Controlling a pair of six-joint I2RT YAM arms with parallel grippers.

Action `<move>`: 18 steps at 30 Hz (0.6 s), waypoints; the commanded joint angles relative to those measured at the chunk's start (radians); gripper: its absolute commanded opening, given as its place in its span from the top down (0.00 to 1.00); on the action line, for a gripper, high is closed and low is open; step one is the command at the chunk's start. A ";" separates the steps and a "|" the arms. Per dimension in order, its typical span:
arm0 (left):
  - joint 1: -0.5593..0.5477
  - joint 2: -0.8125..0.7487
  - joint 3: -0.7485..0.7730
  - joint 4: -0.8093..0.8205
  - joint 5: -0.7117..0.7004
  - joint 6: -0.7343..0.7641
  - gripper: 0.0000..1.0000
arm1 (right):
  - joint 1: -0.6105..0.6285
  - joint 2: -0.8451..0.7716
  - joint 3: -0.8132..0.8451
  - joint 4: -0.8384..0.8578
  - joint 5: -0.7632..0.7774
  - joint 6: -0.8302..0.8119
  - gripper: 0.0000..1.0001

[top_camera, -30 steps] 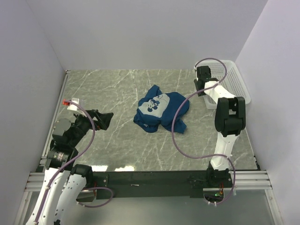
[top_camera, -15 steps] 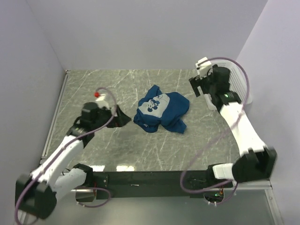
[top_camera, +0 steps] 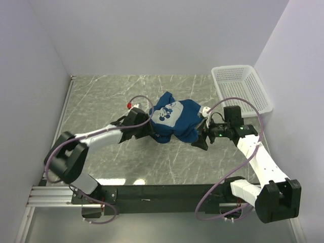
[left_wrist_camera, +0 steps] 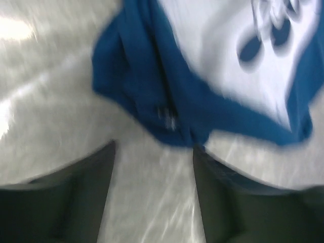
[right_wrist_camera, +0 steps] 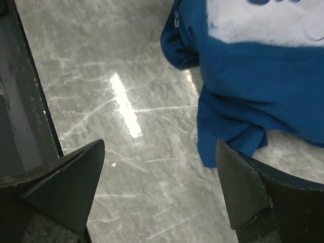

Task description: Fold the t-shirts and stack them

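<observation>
Left pincer is partly open at the shirt's left edge, gripping nothing, with a bunched blue fold lying just ahead of it. Right pincer is likewise standing open and empty, facing the hem at the near right corner. The shirt is lying crumpled mid-table, print up. Folding seems not yet begun: both arms are lining up grasps, and next each needs to drop and pinch cloth for spreading.
</observation>
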 commanded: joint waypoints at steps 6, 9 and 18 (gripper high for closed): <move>0.000 0.231 0.234 -0.074 -0.166 0.006 0.47 | -0.045 -0.050 0.031 0.022 -0.075 -0.015 0.04; 0.000 0.299 0.286 -0.107 -0.183 0.042 0.52 | -0.053 -0.044 0.037 0.006 -0.081 -0.020 0.05; -0.001 0.148 0.467 -0.261 -0.341 0.199 1.00 | -0.093 -0.063 0.042 -0.005 -0.096 -0.018 0.05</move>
